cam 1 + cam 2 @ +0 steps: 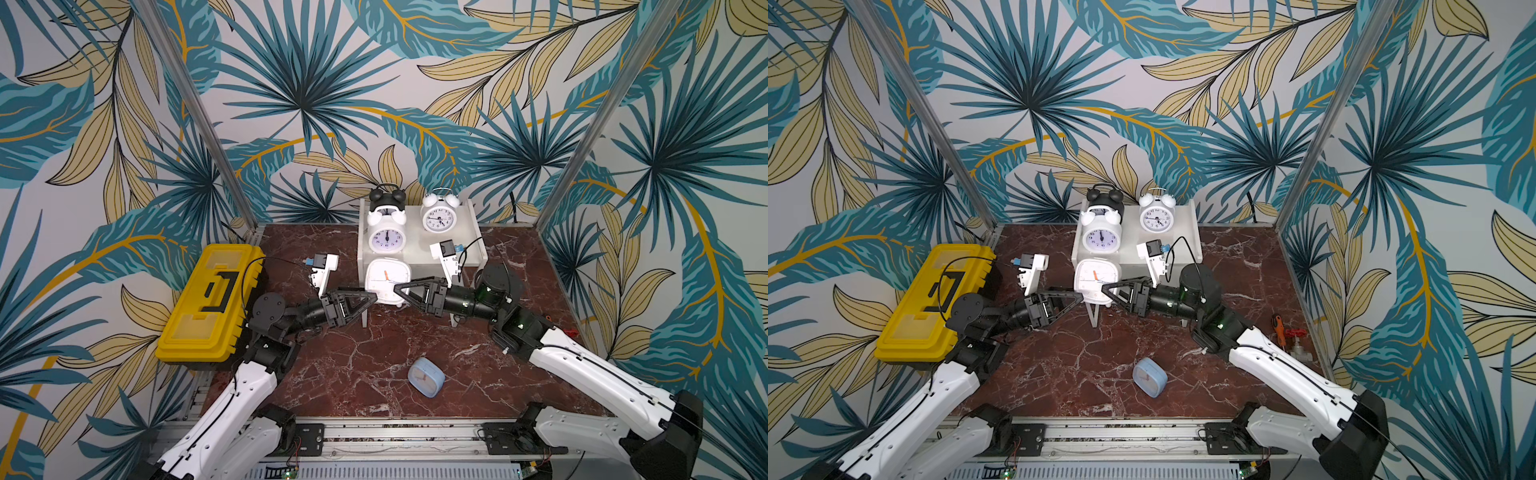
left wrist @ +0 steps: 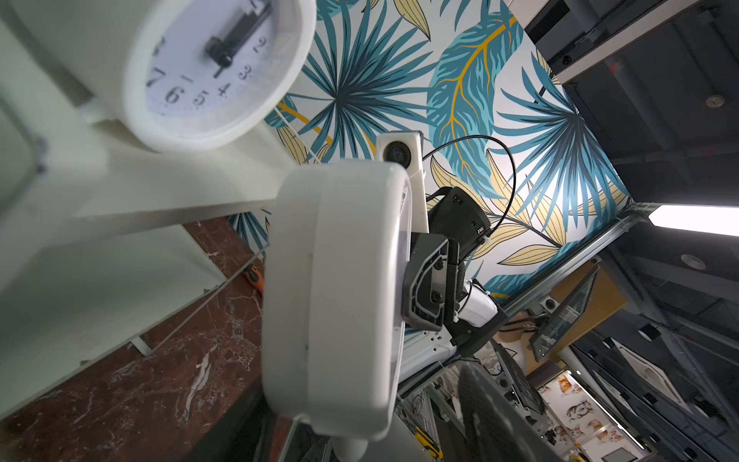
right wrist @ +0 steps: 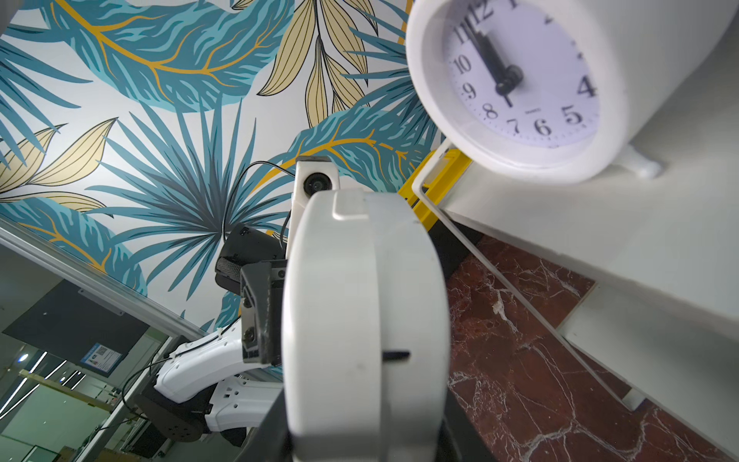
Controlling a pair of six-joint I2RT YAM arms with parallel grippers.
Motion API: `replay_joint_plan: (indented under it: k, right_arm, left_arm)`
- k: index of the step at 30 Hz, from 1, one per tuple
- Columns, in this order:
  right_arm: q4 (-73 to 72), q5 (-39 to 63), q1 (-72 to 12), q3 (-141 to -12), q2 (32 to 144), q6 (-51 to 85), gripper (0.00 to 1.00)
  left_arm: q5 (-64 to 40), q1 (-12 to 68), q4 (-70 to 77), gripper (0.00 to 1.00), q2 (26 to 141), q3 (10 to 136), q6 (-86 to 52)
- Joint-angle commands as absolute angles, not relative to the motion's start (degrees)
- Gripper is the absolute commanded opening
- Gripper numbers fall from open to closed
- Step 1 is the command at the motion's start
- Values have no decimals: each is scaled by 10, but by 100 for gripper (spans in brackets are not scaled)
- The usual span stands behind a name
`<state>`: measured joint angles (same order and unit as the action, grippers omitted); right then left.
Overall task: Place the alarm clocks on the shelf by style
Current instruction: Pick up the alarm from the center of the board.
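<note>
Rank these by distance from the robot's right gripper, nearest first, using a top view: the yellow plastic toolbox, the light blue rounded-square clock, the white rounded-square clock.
Measured from the right gripper:
1. white rounded-square clock: held in its jaws, mid-scene.
2. light blue rounded-square clock: lying on the marble table, toward the robot's base.
3. yellow plastic toolbox: far across, on the robot's left.

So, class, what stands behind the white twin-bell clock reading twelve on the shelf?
A black twin-bell clock; its bells and handle show, its lower body is covered.
</note>
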<state>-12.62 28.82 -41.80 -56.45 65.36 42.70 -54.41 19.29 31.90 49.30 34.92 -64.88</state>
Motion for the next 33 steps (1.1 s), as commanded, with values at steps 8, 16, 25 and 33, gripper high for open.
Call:
replay_joint_plan:
  k: [8, 16, 25, 33]
  right_arm:
    - [-148, 288, -420, -566, 640, 435, 36]
    - [-84, 243, -421, -566, 609, 400, 69]
    - [-52, 255, -421, -579, 609, 378, 62]
    - [-55, 281, -420, -591, 629, 379, 51]
  left_arm:
    - [-540, 182, 380, 35, 502, 363, -656]
    - [-545, 175, 404, 24, 504, 362, -675]
    - [-560, 173, 410, 24, 504, 364, -681]
    - [-567, 174, 410, 23, 506, 366, -681]
